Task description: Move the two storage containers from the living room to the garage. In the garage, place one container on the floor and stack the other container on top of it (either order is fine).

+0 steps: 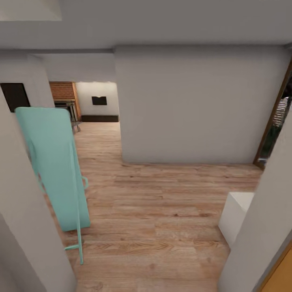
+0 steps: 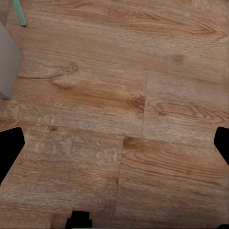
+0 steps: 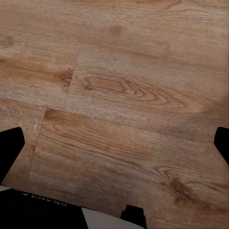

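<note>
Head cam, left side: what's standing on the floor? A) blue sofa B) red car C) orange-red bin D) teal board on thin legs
D: a teal board stands tilted past the left wall's end on the wood plank floor, its thin legs beside it.

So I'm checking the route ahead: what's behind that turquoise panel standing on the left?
Behind the turquoise panel a wood plank floor runs toward a brick wall and dark furniture. The floor directly behind it is hidden from view.

Interior of a home, seen from a hallway.
Light wood plank floor [image 1: 162, 211] and plain grey walls [image 1: 198, 105]; a teal standing mirror [image 1: 54, 162], seen from behind, stands at left; a brick wall [image 1: 63, 91] shows through the far opening.
</note>
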